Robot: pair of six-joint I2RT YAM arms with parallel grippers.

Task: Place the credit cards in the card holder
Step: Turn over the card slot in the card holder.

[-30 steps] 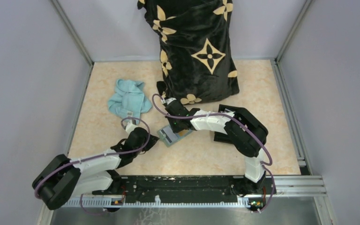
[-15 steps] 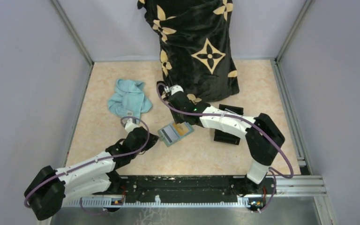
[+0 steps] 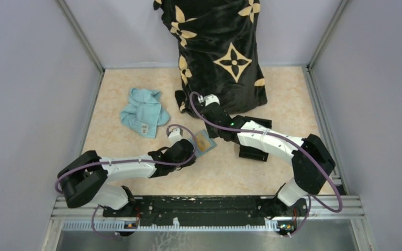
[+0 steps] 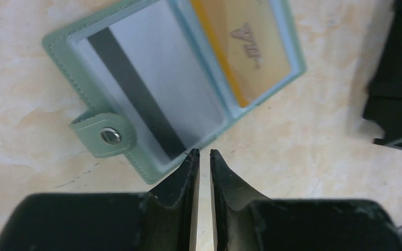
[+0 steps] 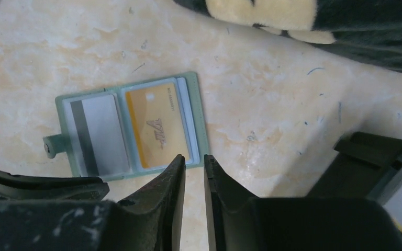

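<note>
The sage-green card holder (image 3: 205, 142) lies open and flat on the table. A silvery credit card with a black stripe (image 4: 152, 78) sits in one pocket and a tan-orange card (image 4: 241, 47) in the other. A pale blue edge shows beside the orange card. My left gripper (image 4: 201, 152) hovers at the card holder's (image 4: 86, 130) near edge by the snap tab, jaws a narrow slit apart and empty. My right gripper (image 5: 193, 157) hangs above the card holder's (image 5: 196, 104) corner by the orange card (image 5: 154, 125), slightly open and empty. From above, the left gripper (image 3: 191, 151) and right gripper (image 3: 215, 121) flank the holder.
A black cloth with tan flowers (image 3: 220, 52) stands at the back. A light blue cloth (image 3: 144, 112) lies at the back left. A black box (image 3: 254, 141) sits just right of the holder under the right forearm. Grey walls enclose the table.
The right gripper lifted off the holder and drew slightly to the right, its jaws parting. The left arm swung right up to the holder's near edge.
</note>
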